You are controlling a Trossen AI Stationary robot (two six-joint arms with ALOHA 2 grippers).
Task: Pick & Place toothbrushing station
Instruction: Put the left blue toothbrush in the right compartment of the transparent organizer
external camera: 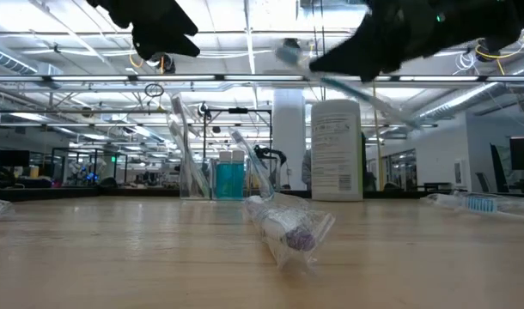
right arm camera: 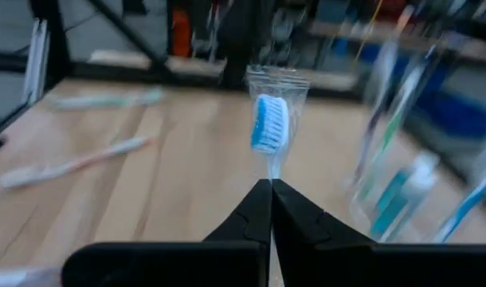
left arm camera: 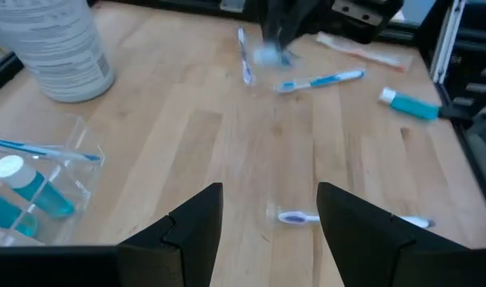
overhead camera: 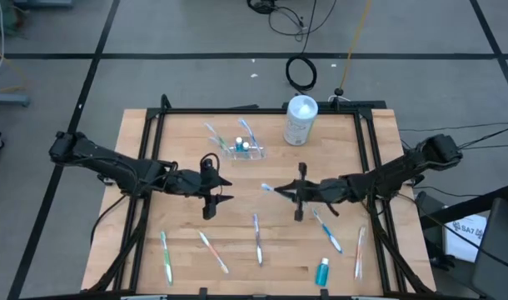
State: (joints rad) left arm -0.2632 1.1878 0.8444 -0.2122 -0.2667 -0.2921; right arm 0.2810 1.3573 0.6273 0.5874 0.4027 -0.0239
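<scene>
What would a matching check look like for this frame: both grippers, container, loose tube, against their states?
Things:
1. left gripper
2. right gripper
3. container
4. loose tube

States:
A. lying flat near the front
B. shut on a toothbrush
C. standing upright at the back
D. open, empty

Pairs: 1-D; 2-B; 3-C; 4-A

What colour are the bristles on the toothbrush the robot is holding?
Blue and white bristles, clearest in the right wrist view.
</scene>
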